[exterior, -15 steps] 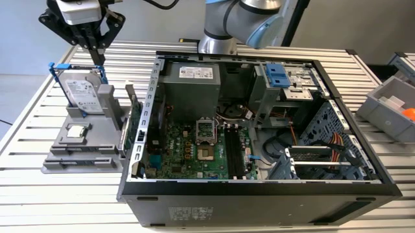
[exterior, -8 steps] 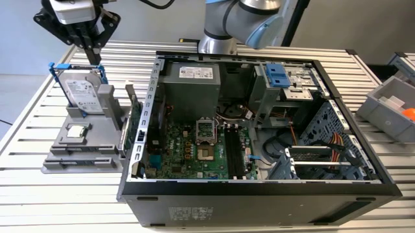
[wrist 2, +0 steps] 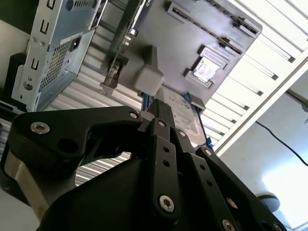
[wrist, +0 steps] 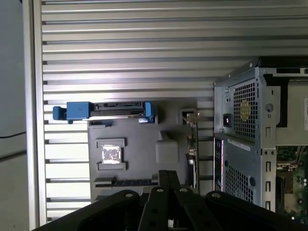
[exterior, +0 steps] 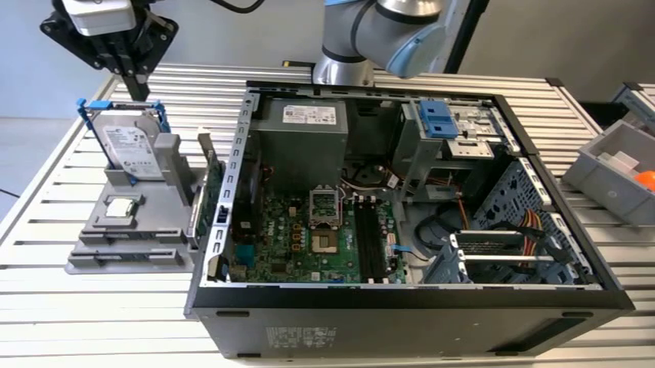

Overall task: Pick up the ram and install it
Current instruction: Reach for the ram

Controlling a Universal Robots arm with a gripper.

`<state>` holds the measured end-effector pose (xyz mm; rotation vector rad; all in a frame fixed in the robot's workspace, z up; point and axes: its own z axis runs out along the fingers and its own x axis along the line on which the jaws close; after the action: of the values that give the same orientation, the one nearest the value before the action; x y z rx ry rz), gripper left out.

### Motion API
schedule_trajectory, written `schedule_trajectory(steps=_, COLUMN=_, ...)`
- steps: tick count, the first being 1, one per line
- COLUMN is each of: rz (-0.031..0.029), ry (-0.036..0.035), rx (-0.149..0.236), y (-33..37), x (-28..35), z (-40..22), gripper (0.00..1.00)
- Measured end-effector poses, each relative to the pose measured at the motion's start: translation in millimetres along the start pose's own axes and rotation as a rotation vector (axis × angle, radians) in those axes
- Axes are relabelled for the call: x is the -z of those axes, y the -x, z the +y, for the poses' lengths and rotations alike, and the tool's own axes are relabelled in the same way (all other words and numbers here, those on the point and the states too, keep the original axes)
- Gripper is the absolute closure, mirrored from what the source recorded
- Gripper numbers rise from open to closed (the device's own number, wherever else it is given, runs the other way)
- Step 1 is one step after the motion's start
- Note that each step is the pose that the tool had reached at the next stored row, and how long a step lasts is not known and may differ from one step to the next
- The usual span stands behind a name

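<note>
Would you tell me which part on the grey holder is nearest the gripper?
The blue-framed hard drive, upright under the gripper; the chip and green card sit farther.

Silver ribbed slats striped the table (exterior: 61, 307). The hard drive (exterior: 131, 149) was silver in a blue frame, its holder (exterior: 133, 238) grey, the gripper (exterior: 133, 86) black, the motherboard (exterior: 307, 238) green.

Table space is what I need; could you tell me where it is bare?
Bare table lies in front of the fixture, at the exterior view's lower left, and between case and bin. Fixture to case is crowded.
</note>
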<state>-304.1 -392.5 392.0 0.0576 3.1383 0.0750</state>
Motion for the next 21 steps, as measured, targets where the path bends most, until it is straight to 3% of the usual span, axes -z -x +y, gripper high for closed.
schedule_trajectory(steps=8, rz=0.0, ry=0.0001, rx=0.001, y=-12.5, x=-0.5, z=0.6, gripper=1.0)
schedule_trajectory(steps=21, rz=0.0002, ry=0.0, rx=0.002, y=-26.5, x=-0.6, z=0.6, gripper=1.0)
